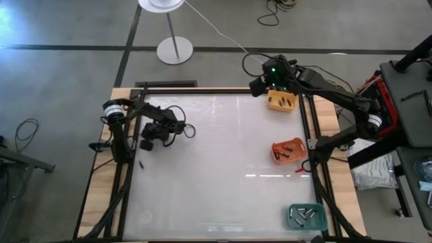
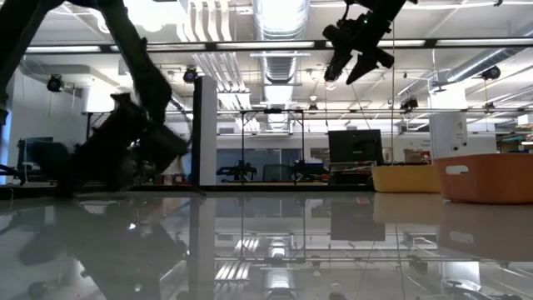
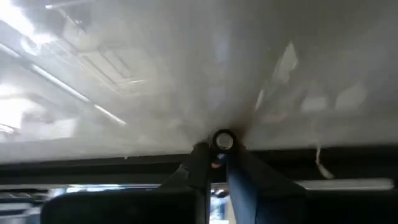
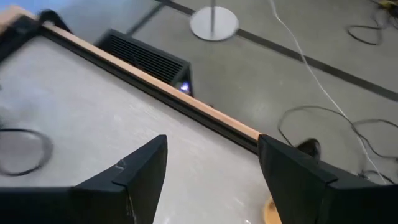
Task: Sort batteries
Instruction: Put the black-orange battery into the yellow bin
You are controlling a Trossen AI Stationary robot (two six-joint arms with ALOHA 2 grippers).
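Note:
My left gripper (image 1: 146,142) is low over the table's left part and is shut on a small battery (image 3: 222,140). One dark battery with a reddish mark (image 1: 142,163) lies loose on the table just nearer than that gripper. My right gripper (image 4: 211,163) is open and empty. It hangs high over the far right corner (image 2: 356,52), beside the yellow tray (image 1: 281,101). More batteries lie in the yellow tray, the orange tray (image 1: 289,150) and the green tray (image 1: 305,214). My left gripper pinches the battery between its two fingertips (image 3: 200,155). The battery's round silvery end (image 3: 222,140) shows just past the tips, facing the wrist camera. Whether the battery is lifted clear or touches the table, I cannot tell.
The three trays stand in a row along the table's right edge. A small reddish thing (image 1: 301,172) lies between the orange and green trays. A black frame rail (image 4: 149,81) runs along the far edge. The table's middle (image 1: 216,155) is bare white surface.

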